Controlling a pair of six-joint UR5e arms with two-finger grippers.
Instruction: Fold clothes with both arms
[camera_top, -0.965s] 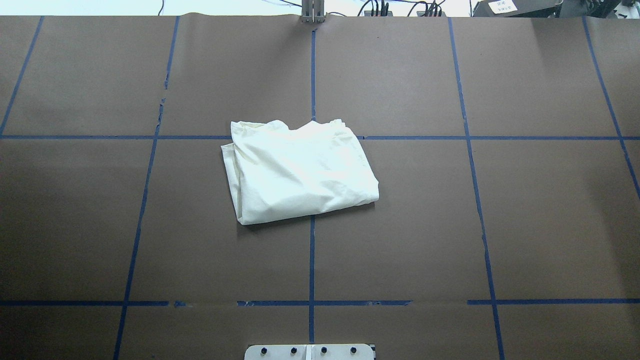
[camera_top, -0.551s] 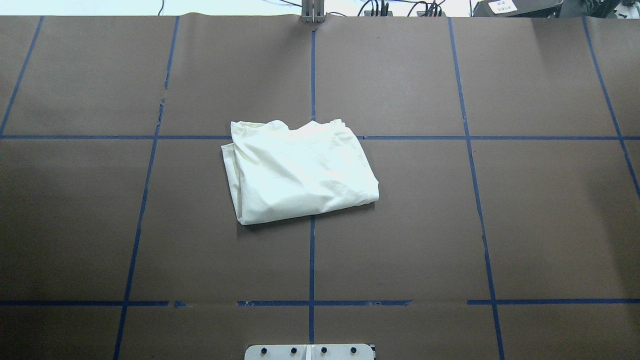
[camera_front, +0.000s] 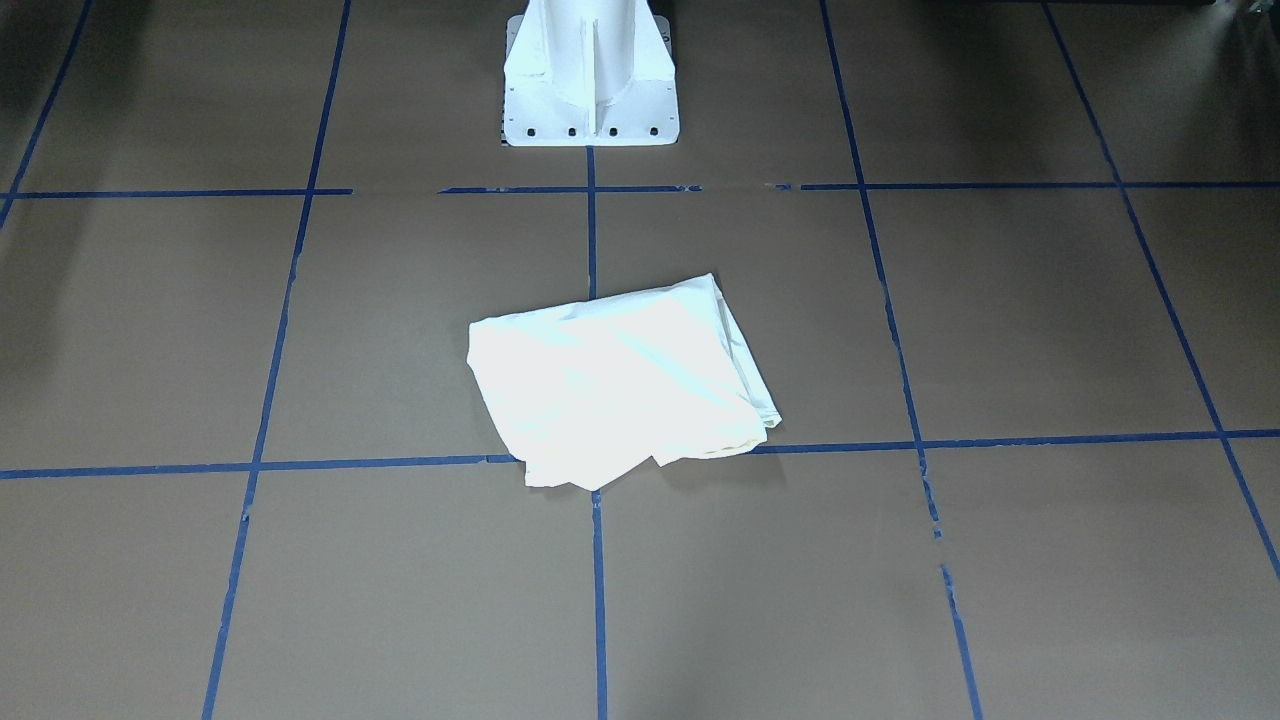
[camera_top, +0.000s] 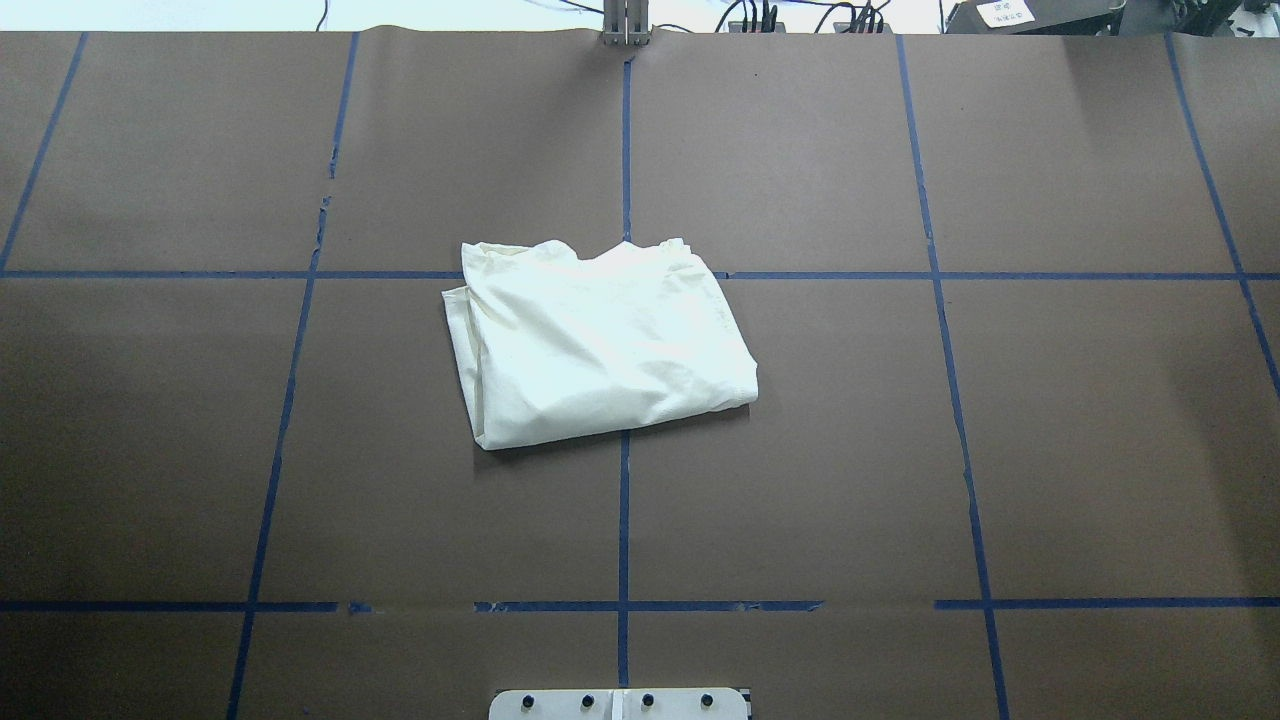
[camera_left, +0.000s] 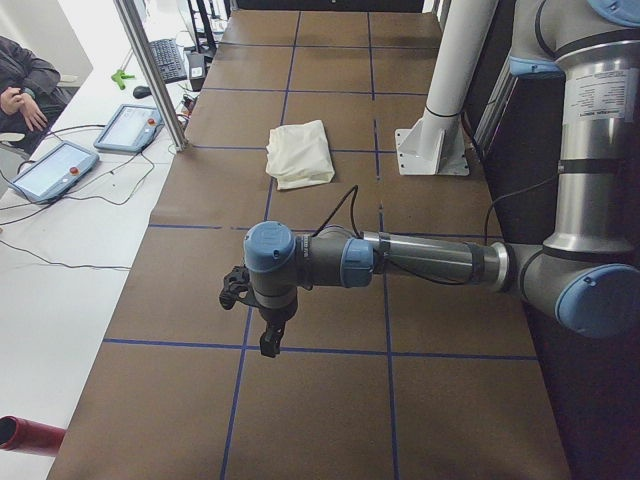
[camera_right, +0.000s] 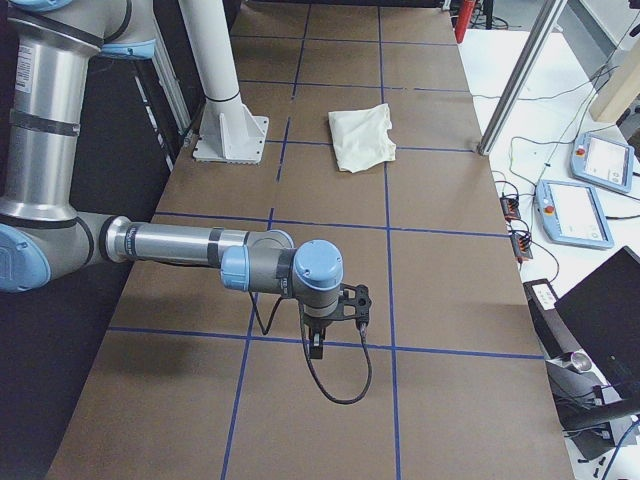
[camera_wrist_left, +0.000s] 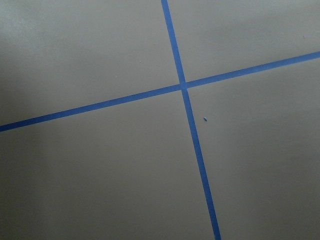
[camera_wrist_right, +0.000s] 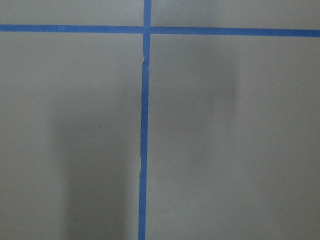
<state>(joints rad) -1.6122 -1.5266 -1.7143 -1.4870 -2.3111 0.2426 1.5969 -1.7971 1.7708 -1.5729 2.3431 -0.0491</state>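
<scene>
The clothes (camera_top: 600, 340) lie folded into a compact cream-white bundle at the table's middle, plain side up, also visible in the front view (camera_front: 620, 380) and both side views (camera_left: 300, 155) (camera_right: 362, 137). No print shows. Both arms are far from it, out over the table's ends. The left arm (camera_left: 420, 262) reaches low over the brown surface, its black left gripper (camera_left: 265, 335) pointing down; I cannot tell whether it is open or shut. The right arm (camera_right: 190, 245) does the same at the other end, and the state of its right gripper (camera_right: 318, 345) cannot be told either. Both wrist views show only brown paper and blue tape.
The white pedestal base (camera_front: 590, 70) stands at the robot's side of the table. Beyond the table's far edge are aluminium posts (camera_left: 150, 70), teach pendants (camera_left: 128, 125) (camera_right: 600, 160), cables and a laptop (camera_right: 610, 320). A seated person (camera_left: 20, 90) is at the left side view's corner.
</scene>
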